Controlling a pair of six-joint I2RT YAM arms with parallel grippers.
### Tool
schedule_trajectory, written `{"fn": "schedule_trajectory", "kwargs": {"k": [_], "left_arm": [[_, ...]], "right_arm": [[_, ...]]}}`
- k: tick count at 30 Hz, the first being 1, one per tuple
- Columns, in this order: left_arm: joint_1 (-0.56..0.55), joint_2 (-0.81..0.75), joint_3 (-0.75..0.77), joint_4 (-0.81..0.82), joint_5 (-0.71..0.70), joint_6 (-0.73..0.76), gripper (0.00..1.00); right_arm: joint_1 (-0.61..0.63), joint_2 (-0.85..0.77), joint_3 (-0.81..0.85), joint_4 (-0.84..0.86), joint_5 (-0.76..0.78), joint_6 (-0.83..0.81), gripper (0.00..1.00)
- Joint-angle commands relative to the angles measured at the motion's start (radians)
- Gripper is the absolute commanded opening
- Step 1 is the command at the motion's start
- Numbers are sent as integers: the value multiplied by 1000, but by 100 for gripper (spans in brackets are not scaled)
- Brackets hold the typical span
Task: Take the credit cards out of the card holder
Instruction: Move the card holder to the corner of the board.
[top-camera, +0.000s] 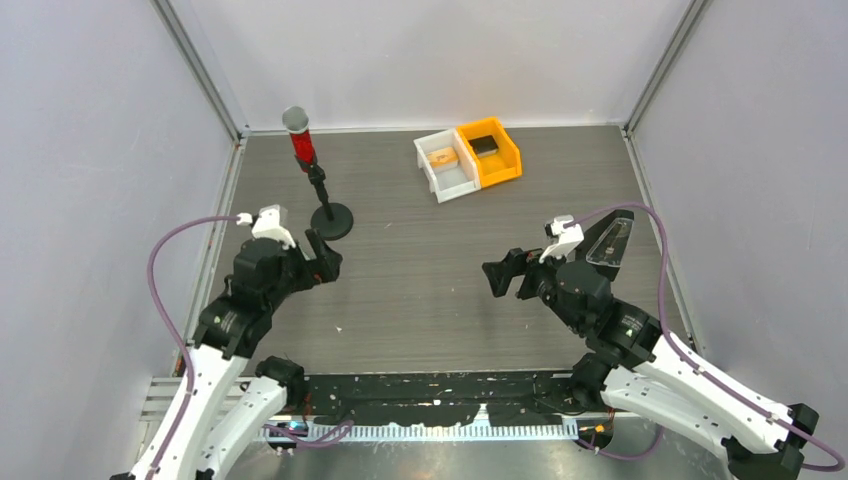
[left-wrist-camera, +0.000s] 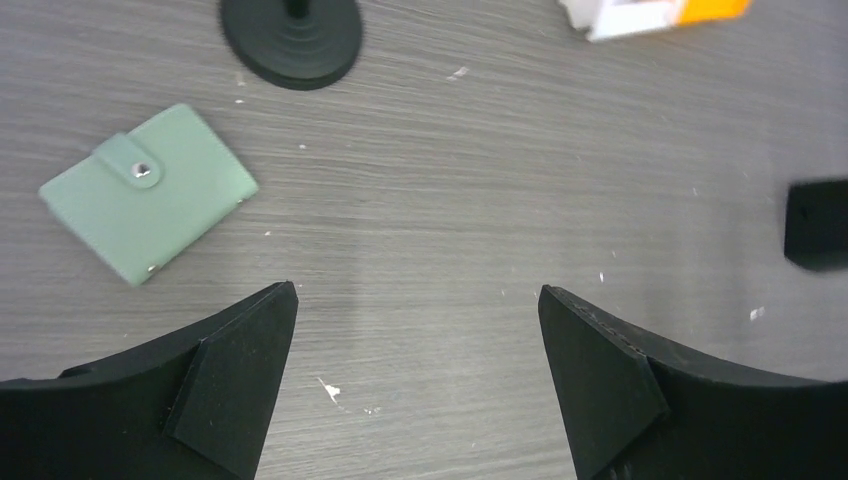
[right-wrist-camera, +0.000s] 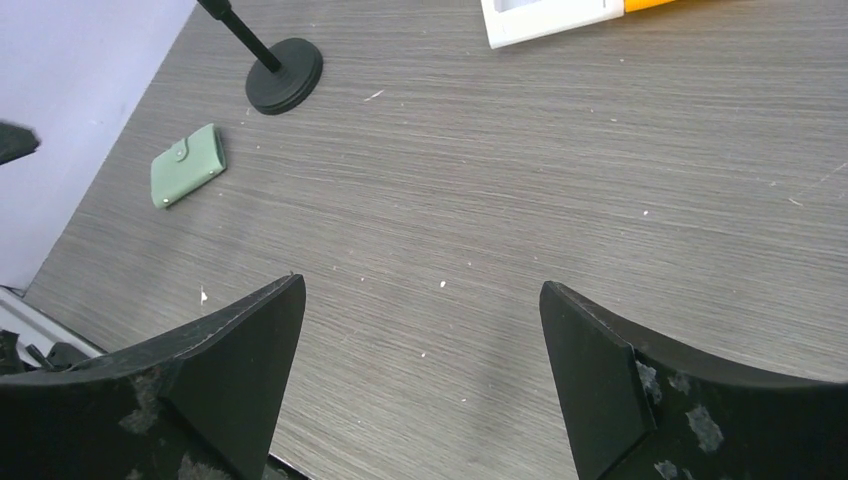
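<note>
Green holder (left-wrist-camera: 148, 193) is lying shut on the table (left-wrist-camera: 450, 180), ahead and to the left of my left gripper (left-wrist-camera: 417, 290), slanting up to the right, and sitting far from my right gripper (right-wrist-camera: 421, 283); both are gaping open, holding nothing.

- Bright, even, diffuse light from above.
- Shadows on the table (top-camera: 420, 290) are soft and faint.
- The metal strip (top-camera: 420, 455) at the near edge gleams slightly.
- Wrist views show the wood grain sharply; the top view is softer.
</note>
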Motion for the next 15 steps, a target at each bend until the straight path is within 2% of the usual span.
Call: {"fn": "schedule_trajectory", "kwargs": {"k": [1,3,6,7,10,15], "left_arm": [[127,94,87,-18,-60,-107,94],[232,116,81,3,-21,-166,94],[359,126,31,48,-64,-296,90],[397,125,3,79,-82,-330,86],[468,134,-72,123,-168,-482,64],[550,238,-110,140,-180,-536,65]], "right_arm": [[2,-54,-9,77,-24,-35,95],[2,-83,-16,87,-43,-41,96],[2,-128,-25,94,-58,-45,97],[2,-136,-32,101,-61,-44,97],[1,-163,-44,111,-99,-33,98],[1,-195,-70,112,-138,-10,99]]}}
